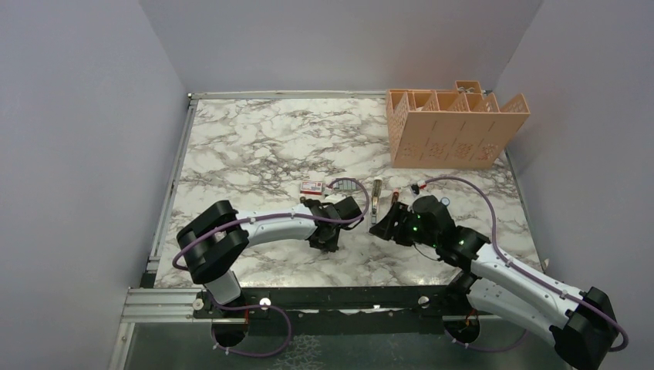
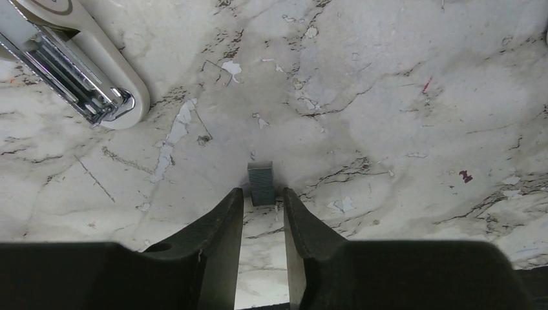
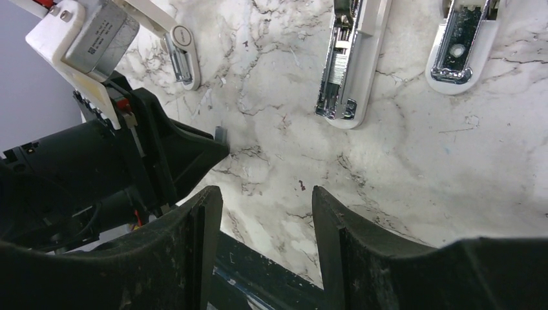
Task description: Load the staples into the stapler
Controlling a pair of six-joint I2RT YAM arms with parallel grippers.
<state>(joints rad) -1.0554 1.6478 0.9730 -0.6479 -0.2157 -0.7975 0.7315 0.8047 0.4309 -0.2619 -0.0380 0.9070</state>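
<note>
A short grey strip of staples (image 2: 261, 183) lies on the marble, its near end just between my left gripper's (image 2: 262, 203) tips. The jaws are narrowly open and do not press it. The stapler lies opened out, with its chrome magazine (image 3: 346, 58) and its base with the anvil (image 3: 462, 42) side by side; one white-and-chrome end shows in the left wrist view (image 2: 77, 64). My right gripper (image 3: 265, 197) is open and empty, short of the stapler (image 1: 376, 196). The grey staple tray (image 1: 346, 186) and the red-and-white box (image 1: 311, 186) sit behind my left gripper (image 1: 328, 235).
An orange perforated organiser (image 1: 455, 127) stands at the back right. My right gripper (image 1: 383, 225) is close to the left one, whose dark fingers (image 3: 187, 152) fill the left of the right wrist view. A purple cable (image 1: 470, 189) loops over the right arm.
</note>
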